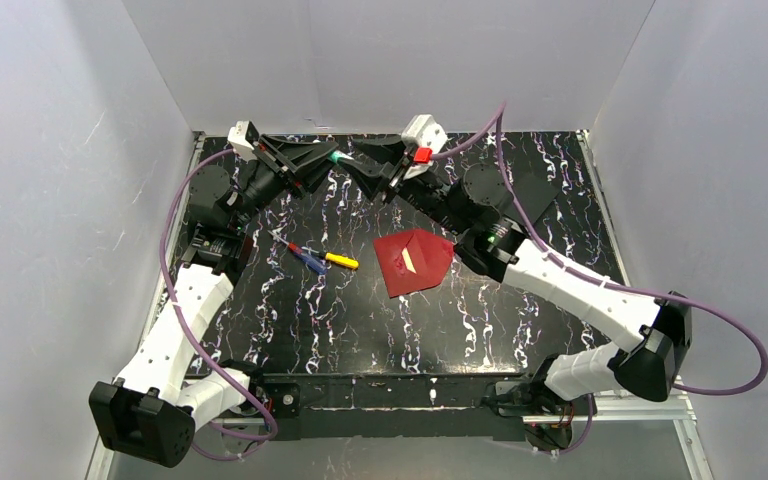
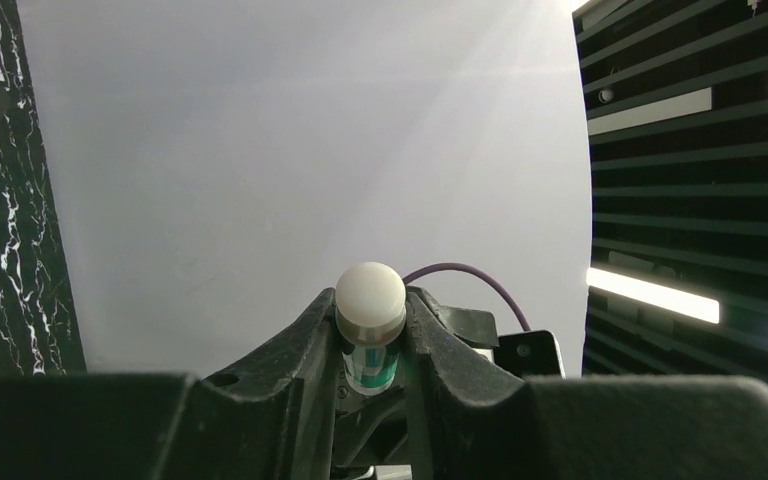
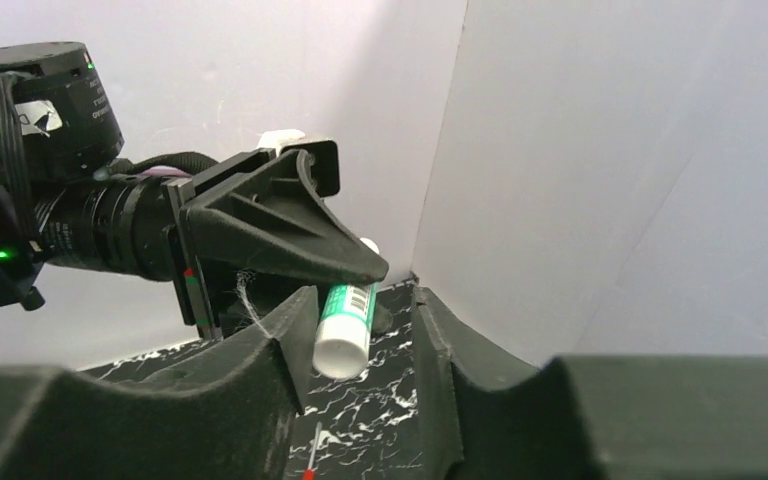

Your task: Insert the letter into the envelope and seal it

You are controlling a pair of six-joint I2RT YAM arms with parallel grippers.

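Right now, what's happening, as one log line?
left jaws: shut on glue stick | right jaws: open around its free end | envelope: lying on table, untouched

envelope: dark red | table: black, white veining | glue stick: white-green

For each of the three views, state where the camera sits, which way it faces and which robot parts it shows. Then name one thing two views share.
Top external: above and behind the robot, looking down on the table, the envelope and both arms.
Left wrist: on the left arm, facing the white wall past its left gripper, shut on a glue stick.
Right wrist: on the right arm, facing the left gripper; its own right gripper, open, flanks the stick's end.
Shared: both wrist views show the glue stick.
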